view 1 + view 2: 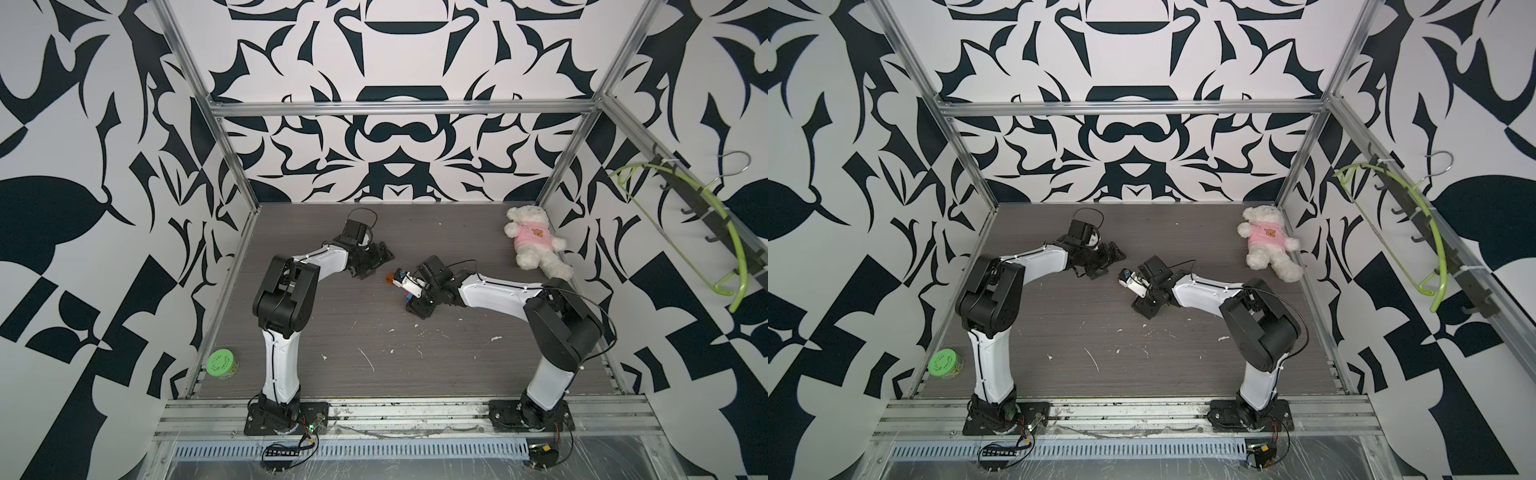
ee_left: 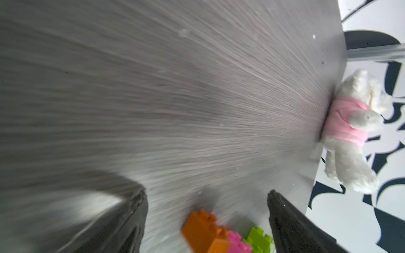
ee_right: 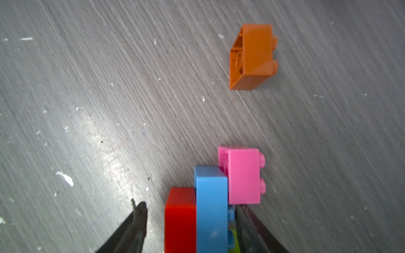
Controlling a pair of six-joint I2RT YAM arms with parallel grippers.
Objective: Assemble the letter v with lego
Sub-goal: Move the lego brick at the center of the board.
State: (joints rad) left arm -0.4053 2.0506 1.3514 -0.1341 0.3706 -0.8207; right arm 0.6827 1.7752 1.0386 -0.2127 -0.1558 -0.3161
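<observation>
- Along the near edge, at 6 o'clock, the left arm's base [image 1: 286,415] and the right arm's base [image 1: 532,415] sit on a metal rail [image 1: 407,409]. A green-lidded jar [image 1: 220,363] stands on the table's left edge at about 8 o'clock.
- White flecks [image 1: 366,358] dot the wood-grain surface between the bases and the middle.
- Near the middle, the right gripper [image 3: 189,206] is partly spread around a joined stack of red brick [image 3: 180,216], blue brick [image 3: 211,197] and pink brick [image 3: 243,175]. One finger is close against the studded side and the other stands apart from the red face, so nothing is pinched.
- A sliver of lime green brick [image 3: 234,241] shows behind the blue, mostly hidden.
- The orange brick [image 3: 254,54] lies on its side, apart from the pink, toward 11 o'clock of the stack.
- In both top views the right wrist camera [image 1: 405,283] covers most of the stack.
- Farther toward 11 o'clock, the left gripper [image 2: 207,192] hangs wide and empty. Its own view is motion-blurred, with the bricks cut off at the frame edge.
- At 2 o'clock, well apart, a white teddy bear [image 1: 532,241] in a pink shirt lies near the far corner.
</observation>
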